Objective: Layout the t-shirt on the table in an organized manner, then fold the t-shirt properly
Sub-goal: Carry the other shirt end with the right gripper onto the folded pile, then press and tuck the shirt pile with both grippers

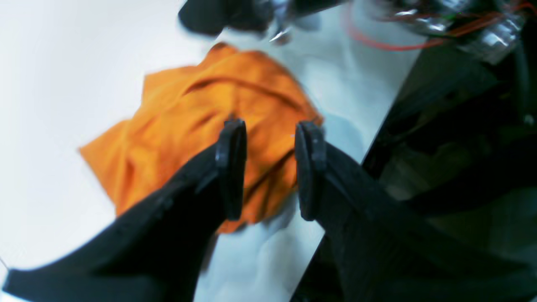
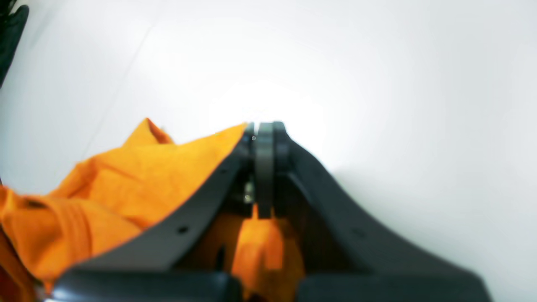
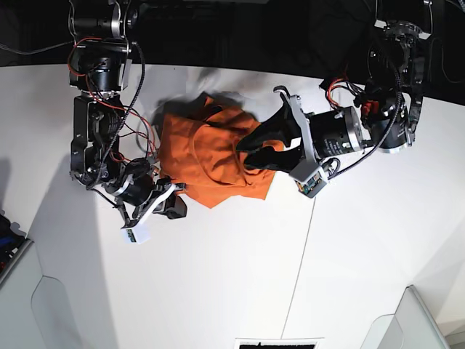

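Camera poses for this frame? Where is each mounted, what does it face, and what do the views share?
Left wrist: behind the left end effector, looking past its parted fingers at the crumpled t-shirt on the table.
Right wrist: behind the right end effector, shut on the t-shirt's edge.
Base: overhead, looking down; both arms show, the right end effector on picture-left, the left end effector on picture-right.
Shared: all three see the t-shirt and table.

Looks like a robotics lab bench to me. You've got a big matte white tabletop [image 3: 218, 291] with a thin dark seam line [image 3: 299, 269], two black robot arms with exposed red and black wiring [image 3: 120, 127] bolted at the far edge, dark background behind.
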